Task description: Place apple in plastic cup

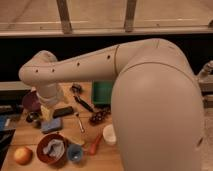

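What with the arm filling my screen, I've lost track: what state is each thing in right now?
Apple: lying on the table's front left corner, outside the cup.
Blue cup: upright, no apple in it.
Bowl: upright, holding a crumpled cloth.
White cup: upright.
Tool: down over the table's left side, behind the bowl, apart from the apple.

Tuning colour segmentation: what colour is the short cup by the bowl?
Blue cup, shown best in the camera view; gripper hangs farther back over the table.
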You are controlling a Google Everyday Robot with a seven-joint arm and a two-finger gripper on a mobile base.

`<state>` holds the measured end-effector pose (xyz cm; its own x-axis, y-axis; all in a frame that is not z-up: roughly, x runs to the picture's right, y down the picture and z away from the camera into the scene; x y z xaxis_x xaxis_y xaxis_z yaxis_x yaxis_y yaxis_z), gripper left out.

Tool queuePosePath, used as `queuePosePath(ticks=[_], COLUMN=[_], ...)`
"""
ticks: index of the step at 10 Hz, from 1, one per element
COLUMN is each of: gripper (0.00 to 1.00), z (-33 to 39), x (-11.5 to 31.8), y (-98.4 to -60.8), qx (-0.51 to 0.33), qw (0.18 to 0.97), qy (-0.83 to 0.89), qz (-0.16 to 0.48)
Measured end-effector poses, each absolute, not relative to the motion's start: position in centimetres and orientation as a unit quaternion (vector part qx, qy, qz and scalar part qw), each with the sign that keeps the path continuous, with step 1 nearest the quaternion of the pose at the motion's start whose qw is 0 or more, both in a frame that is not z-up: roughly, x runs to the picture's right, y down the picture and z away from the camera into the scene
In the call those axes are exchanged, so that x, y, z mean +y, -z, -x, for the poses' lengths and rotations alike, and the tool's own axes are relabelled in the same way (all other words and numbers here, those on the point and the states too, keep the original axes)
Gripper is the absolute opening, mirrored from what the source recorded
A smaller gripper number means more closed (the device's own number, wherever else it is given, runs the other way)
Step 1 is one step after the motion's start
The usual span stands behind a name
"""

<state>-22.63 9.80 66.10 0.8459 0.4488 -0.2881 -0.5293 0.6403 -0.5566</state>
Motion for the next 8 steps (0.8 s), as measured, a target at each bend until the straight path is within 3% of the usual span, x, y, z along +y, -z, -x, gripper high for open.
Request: queuePosePath(ticks=[5, 8], gripper=[0.66, 0.66], z=[23.8, 29.8], x=[10.3, 12.4], y=[-66.1, -66.3], qx=[0.053, 0.031], qw=[0.908, 0.915], qy=[-0.249, -0.193], qz=[0.333, 0.351])
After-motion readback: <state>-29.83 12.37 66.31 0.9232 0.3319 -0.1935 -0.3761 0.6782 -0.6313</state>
